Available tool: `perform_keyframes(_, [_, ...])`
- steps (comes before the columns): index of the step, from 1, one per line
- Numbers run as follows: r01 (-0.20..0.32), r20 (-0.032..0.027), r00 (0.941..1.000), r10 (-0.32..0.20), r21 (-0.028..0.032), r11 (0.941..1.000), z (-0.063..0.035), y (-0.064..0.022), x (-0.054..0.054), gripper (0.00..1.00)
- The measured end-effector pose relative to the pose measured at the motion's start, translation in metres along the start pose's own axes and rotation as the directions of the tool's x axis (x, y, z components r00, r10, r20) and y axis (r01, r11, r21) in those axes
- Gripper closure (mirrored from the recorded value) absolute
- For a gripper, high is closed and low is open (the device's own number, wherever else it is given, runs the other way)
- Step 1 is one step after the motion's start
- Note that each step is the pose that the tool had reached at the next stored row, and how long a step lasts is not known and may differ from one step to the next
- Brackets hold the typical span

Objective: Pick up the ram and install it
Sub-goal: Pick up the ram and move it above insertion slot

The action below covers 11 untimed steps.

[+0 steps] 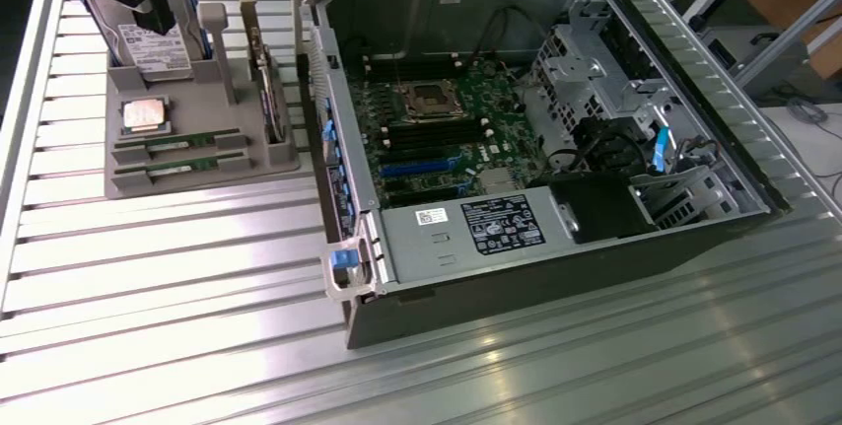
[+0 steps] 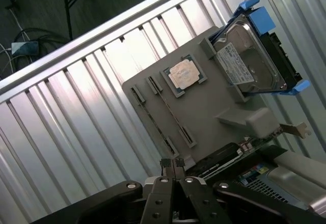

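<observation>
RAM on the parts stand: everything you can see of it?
Two ram sticks: long, thin green boards, each standing on its long edge in its own slot of the grey parts stand, parallel, side by side, next to the square CPU. Only the stand touches them; neither is lifted.

I see the ribbed table (image 1: 158,277) shining silver in parallel stripes. The holder (image 2: 214,102) is plain grey. The ram (image 1: 180,142) and the second stick (image 1: 184,164) are green. The CPU chip (image 2: 184,75) looks silver with a coppery sheen. The hard drive (image 2: 249,56) is silver with a white label and a blue frame. The motherboard (image 1: 474,149) is green with blue slots. The gripper (image 2: 172,163) is black.
</observation>
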State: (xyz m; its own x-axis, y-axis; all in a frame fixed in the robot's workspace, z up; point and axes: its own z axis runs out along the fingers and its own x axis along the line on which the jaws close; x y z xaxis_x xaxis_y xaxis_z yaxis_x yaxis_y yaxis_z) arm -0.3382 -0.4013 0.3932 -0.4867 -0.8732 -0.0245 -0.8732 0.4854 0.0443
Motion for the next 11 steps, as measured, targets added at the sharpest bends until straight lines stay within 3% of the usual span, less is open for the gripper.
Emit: perform_keyframes(11, [0.05, -0.0021, 0.9988, -0.05, -0.0013, 0.9988, 0.0, 0.0, 0.0, 0.89])
